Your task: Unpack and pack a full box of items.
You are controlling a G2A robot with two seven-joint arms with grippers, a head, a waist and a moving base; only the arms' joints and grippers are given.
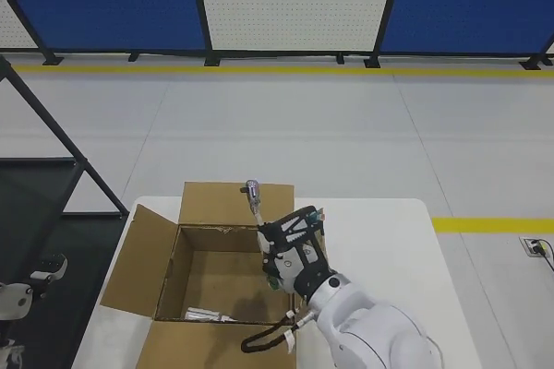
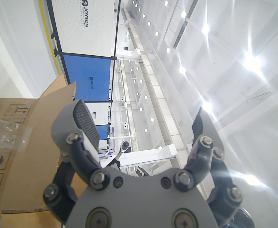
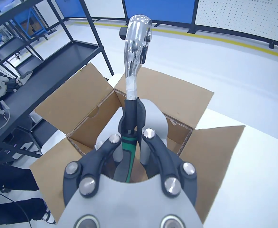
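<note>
Right gripper (image 3: 132, 119) fingers clamped on the black-and-green handle of a chrome ratchet wrench (image 3: 135, 43); wrench is in the air over the far right corner of the open brown cardboard box (image 1: 166, 277), head pointing away from the robot, touching nothing else; box sits on the white bench (image 1: 388, 249), flaps folded out; clear plastic packets (image 1: 203, 314) lie on its floor. Left gripper (image 2: 141, 117) fingers spread wide, holding nothing, aimed upward beside the box's outer wall. Step, as I judge it: unpacking, wrench above the box and not yet set down; could equally be going in, cannot tell. If unpacking, next move calls for carrying the wrench past the flap to bare bench, lowering it flat, then letting go; packets left to fetch.
</note>
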